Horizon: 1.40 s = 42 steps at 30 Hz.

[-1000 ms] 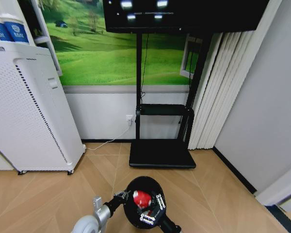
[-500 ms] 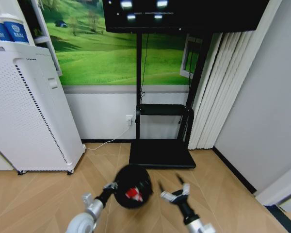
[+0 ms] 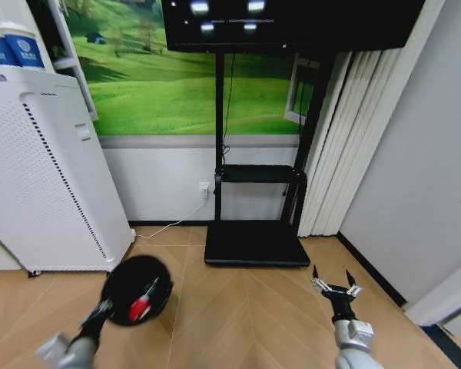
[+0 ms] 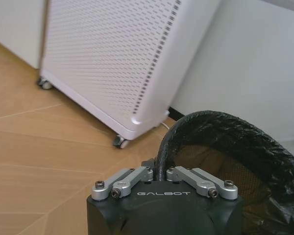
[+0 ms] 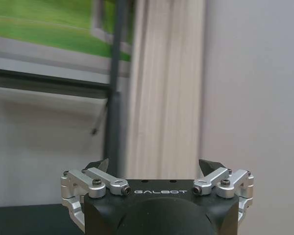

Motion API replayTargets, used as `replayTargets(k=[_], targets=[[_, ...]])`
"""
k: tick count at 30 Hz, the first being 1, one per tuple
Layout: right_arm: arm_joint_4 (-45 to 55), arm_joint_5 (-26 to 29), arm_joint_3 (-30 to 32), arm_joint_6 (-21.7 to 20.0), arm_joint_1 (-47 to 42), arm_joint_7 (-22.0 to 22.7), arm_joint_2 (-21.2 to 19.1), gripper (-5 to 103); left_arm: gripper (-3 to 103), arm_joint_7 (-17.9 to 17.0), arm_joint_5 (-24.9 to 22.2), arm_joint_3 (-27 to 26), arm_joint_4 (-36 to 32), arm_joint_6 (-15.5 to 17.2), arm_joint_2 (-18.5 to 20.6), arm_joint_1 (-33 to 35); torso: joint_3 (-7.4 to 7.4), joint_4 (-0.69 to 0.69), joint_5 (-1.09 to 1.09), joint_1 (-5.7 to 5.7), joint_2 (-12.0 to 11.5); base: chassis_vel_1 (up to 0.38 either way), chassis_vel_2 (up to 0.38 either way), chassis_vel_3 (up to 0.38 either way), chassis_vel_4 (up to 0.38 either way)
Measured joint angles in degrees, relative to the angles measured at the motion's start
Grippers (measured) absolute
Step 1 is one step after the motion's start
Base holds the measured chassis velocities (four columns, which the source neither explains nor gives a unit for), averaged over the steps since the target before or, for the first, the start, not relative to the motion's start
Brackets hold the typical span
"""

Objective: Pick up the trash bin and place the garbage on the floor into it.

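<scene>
Wooden floor (image 3: pixel 238 300) all around, with a white wall and a big green field picture behind.

Left end effector (image 3: pixel 101 309) raised above the floor, pressed together on the rim of the trash bin (image 3: pixel 137 288), pinching it tight. Seen close from the wrist too: left end effector (image 4: pixel 159 170) clamped on the black rim of the trash bin (image 4: pixel 235 142). Bin held up and tipped, mouth turned toward the robot, most likely so things can drop in easily. One red piece of garbage (image 3: pixel 140 307) lying inside already, just past the pinching fingers.

Right end effector (image 3: pixel 334 283) well apart from the bin, over on the other side, spread wide and holding nothing. Same from its own wrist: right end effector (image 5: pixel 154 165) with jaws far apart, probably ready to grab more scraps.

Farther out from the left end effector, just beyond the bin, a tall white machine on wheels (image 3: pixel 46 177), big and close (image 4: pixel 112 58). Could get bumped if the bin swings that way. Between the two arms and farther back, a black stand (image 3: pixel 257 242) on the floor. Beyond the right end effector, long pale curtains (image 3: pixel 346 138).
</scene>
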Motion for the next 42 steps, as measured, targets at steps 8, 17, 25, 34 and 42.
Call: replayTargets(k=[8,17,25,34,42], targets=[[-3.1,3.0,3.8,0.2,2.9,-1.6,-1.8,100,6,1.9,-5.3,-10.4,-3.8,0.8,-5.5,7.4,0.0,0.04,0.02,0.0,0.0,0.0,0.0,0.0,0.0],[-3.1,1.6,1.0,1.8,1.9,-2.1,-0.2,100,6,3.7,-4.2,-13.0,-1.7,0.0,-10.4,11.3,0.0,0.0,-0.01,0.0,0.0,0.018,0.017,-0.033,-0.027],[-4.7,1.7,0.5,4.2,2.6,-2.4,0.0,100,6,1.9,-2.6,-11.2,-1.4,0.8,-11.8,13.8,0.01,0.01,-0.02,0.0,0.0,0.138,0.147,-0.139,-0.133],[-7.9,1.7,-0.2,5.2,4.4,-2.9,0.0,100,6,1.2,-0.5,-9.0,-0.1,1.2,-13.0,16.5,0.01,0.01,0.04,0.0,0.0,0.031,0.041,-0.029,-0.042],[-11.8,1.5,-1.7,6.8,7.9,-3.8,0.3,100,6,1.1,0.8,-9.9,-2.0,0.8,-14.6,20.0,0.01,0.01,0.0,0.0,0.0,-0.014,-0.013,0.01,0.016]])
